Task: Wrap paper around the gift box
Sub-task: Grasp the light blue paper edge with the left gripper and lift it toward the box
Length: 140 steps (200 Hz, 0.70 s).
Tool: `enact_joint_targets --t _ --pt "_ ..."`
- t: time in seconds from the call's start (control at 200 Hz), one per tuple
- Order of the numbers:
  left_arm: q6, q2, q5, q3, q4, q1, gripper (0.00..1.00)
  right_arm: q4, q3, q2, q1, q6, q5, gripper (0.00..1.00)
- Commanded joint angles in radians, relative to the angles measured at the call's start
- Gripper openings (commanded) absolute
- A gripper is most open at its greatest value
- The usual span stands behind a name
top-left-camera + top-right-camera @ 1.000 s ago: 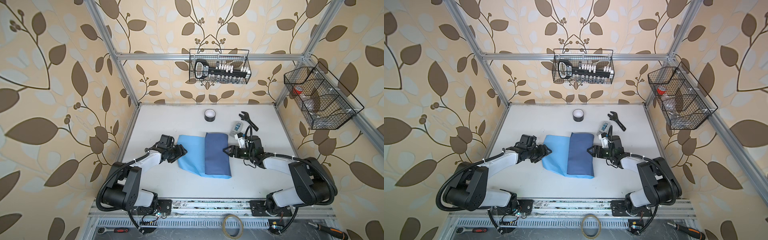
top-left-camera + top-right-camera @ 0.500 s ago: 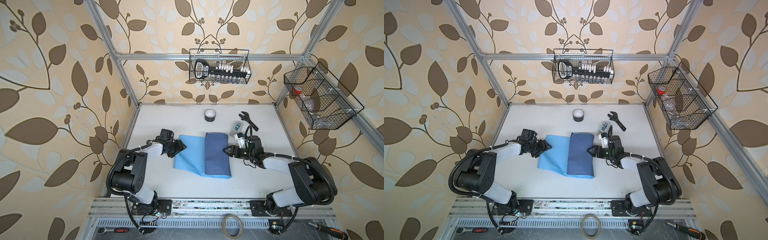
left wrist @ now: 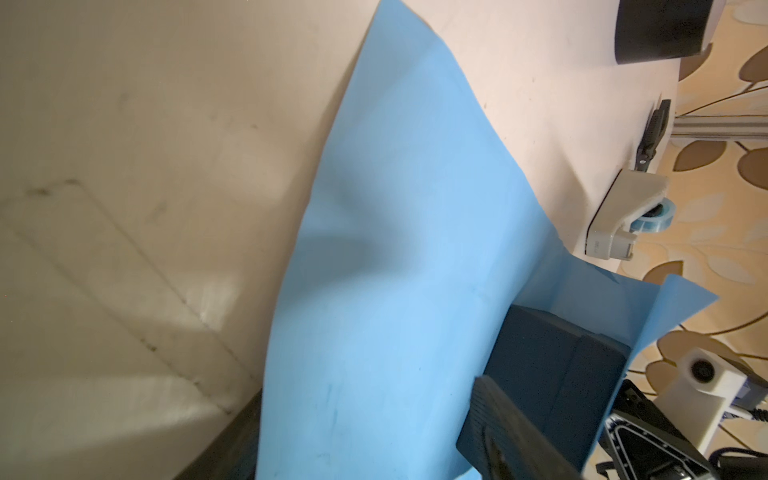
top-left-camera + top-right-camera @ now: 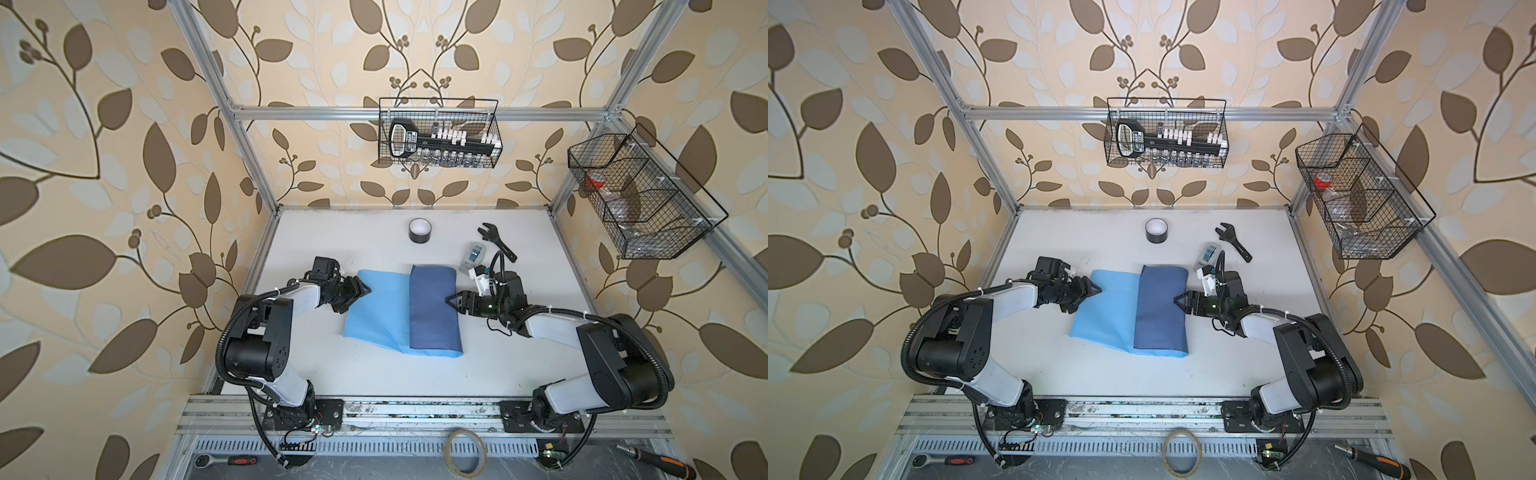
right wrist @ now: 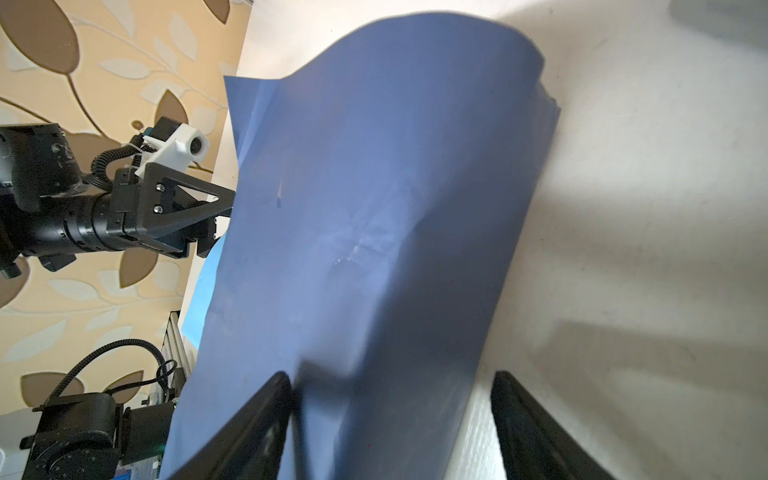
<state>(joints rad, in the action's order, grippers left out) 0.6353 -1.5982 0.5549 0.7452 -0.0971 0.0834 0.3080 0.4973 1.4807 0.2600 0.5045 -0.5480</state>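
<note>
Where the paper (image 4: 382, 316) (image 4: 1108, 316) lies near the middle of the worktop (image 4: 332, 374), its right part is turned over toward the left, so a darker slate-blue flap covers the sheet's right half while the light blue face shows on the left. In both top views the gift box is hidden under that flap. Only the left wrist view shows it, a dark navy block (image 3: 552, 365) sitting on the light blue sheet (image 3: 395, 249) with the flap rising behind it.

The left gripper (image 4: 359, 293) (image 4: 1090, 293) sits low at the sheet's left edge, near its far left corner. Its jaws stand apart, one finger (image 3: 498, 415) above the paper just in front of the box, and nothing is pinched.

The right gripper (image 4: 455, 300) (image 4: 1181, 300) points at the folded right edge of the flap (image 5: 374, 208), tips just at it. Its fingers (image 5: 257, 424) are spread wide, with bare worktop showing between the paper and one of them, so it grips nothing.

A black tape roll (image 4: 419, 230) stands near the far edge. A black wrench (image 4: 496, 247) and a small clear-grey tape dispenser lie toward the far right corner.
</note>
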Motion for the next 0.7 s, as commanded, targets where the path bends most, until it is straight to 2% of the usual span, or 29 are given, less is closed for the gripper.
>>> enact_joint_targets --t 0.0,0.21,0.425,0.695 --pt "0.001 0.008 0.050 -0.024 0.035 -0.013 0.70 -0.123 -0.045 0.050 0.010 -0.030 0.077 0.76" --pt "0.018 0.044 0.073 -0.056 0.074 -0.015 0.62 -0.121 -0.045 0.051 0.011 -0.030 0.077 0.76" --pt "0.004 0.103 0.050 -0.078 0.075 -0.016 0.52 -0.121 -0.045 0.050 0.013 -0.029 0.076 0.76" --pt "-0.018 0.111 0.034 -0.065 0.058 -0.015 0.31 -0.121 -0.043 0.050 0.012 -0.030 0.079 0.75"
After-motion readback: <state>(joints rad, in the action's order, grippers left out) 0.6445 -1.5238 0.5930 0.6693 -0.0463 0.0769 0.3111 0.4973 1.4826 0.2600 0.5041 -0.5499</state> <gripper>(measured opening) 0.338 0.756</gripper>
